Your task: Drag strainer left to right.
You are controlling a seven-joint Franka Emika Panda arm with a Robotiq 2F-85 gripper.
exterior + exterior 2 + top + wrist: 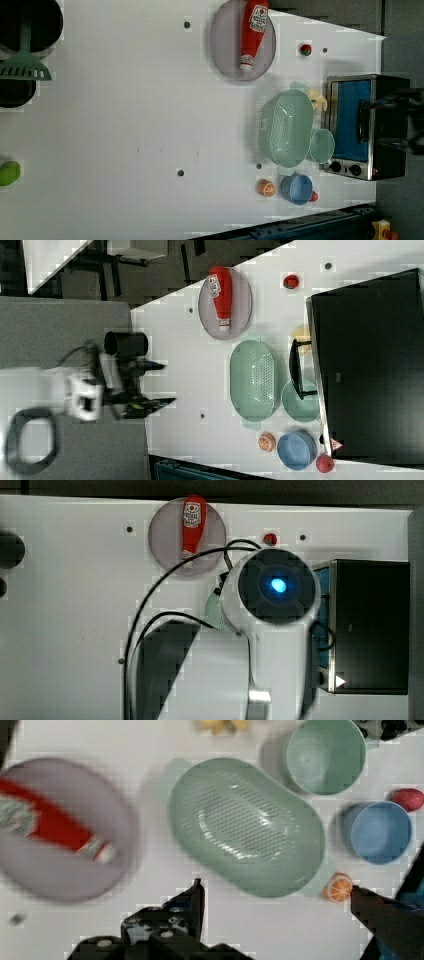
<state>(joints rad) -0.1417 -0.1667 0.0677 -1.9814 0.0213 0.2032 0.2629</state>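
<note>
Strainer [288,128] sitting untouched on the white table [125,125], just beside the toaster oven [367,127] and the small mint-green bowl [321,145], below the ketchup plate [220,45] in the left view. Gripper [275,905] spread wide and empty, hanging well above — no contact, no hold. Judged barely begun: descent, contact and the whole drag left to do.

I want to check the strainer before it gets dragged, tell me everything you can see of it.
The strainer is a large oval colander, pale mint green, plastic by its look, with rows of small holes and a small handle tab at each end. It sits upright and empty on the white table, beside the toaster oven and close to the smaller mint-green bowl. Nothing grips it.
</note>
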